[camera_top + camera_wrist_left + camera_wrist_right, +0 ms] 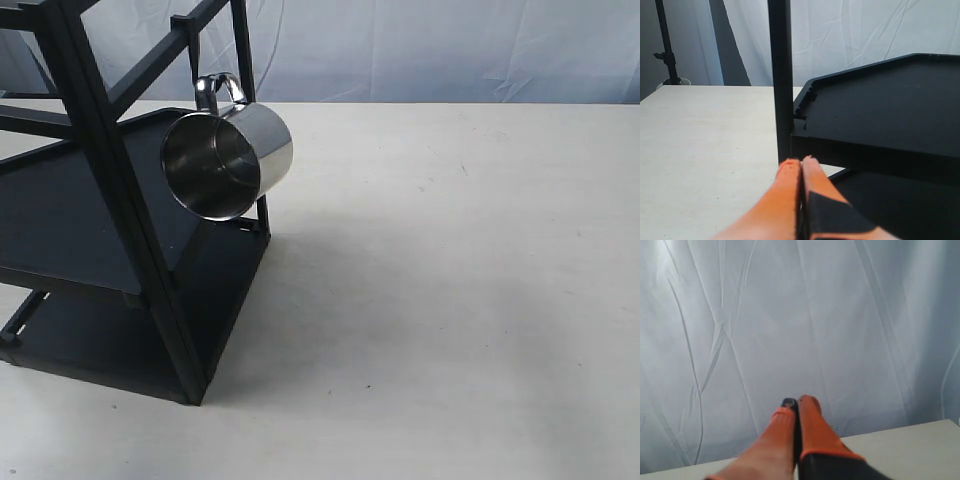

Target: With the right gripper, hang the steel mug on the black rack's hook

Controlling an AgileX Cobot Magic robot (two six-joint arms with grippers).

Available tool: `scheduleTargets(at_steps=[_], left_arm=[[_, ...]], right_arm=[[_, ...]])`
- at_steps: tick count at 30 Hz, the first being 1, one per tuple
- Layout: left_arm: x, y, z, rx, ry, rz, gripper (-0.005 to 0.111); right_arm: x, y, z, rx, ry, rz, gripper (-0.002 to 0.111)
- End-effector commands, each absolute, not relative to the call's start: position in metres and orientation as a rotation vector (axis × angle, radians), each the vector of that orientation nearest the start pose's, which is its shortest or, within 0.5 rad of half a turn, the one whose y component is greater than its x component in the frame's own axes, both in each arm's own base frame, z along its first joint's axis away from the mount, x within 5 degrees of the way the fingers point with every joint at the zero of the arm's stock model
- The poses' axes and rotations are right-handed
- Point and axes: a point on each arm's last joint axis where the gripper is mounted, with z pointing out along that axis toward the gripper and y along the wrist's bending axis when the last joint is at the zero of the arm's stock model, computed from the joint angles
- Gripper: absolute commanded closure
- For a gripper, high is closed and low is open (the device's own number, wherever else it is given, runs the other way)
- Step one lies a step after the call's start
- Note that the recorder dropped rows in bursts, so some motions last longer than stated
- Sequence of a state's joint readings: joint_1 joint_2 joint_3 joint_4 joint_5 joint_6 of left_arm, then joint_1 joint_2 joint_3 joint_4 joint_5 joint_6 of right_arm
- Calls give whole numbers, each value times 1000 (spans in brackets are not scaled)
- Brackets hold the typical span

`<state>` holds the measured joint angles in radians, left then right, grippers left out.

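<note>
We are judging the hanging step done: the steel mug (pixel 228 160) is dangling by its handle from the hook (pixel 194 55) on the black rack (pixel 110 250), far left, empty inside. Our right gripper (pixel 799 405) is pressed together, holding nothing, facing the backdrop; the left gripper (pixel 801 165) likewise. Next, we are only needing to stay clear.

steel mug (pixel 228 160): 1 | black rack (pixel 95 250): 1 | hook (pixel 193 50): 1 | grippers: 2 — left gripper (pixel 801 162), right gripper (pixel 798 404)

In the exterior view's upper left, the mug (pixel 228 160) hangs from the hook (pixel 198 68) on the rack (pixel 110 250), which stands on the table (pixel 450 300) at left.
</note>
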<state>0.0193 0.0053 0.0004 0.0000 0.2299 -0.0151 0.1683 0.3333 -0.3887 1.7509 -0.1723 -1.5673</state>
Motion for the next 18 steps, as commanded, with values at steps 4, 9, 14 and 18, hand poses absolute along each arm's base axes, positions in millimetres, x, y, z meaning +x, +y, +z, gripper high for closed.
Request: scheduleTargets(at_steps=[4,9,14,18], left_arm=[[56,1,192,-30,1714,1,105],[56,1,192,-30,1714,1,105],[56,1,192,-30,1714,1,105],[56,1,192,-30,1714,1,105]], right_arm=[[73,-2,289,138,1470,161,109],[74,3,282,60,1473,152,109],[73,7,270,-20,1554,129,109],[64,2,250,153,1741,148,109]])
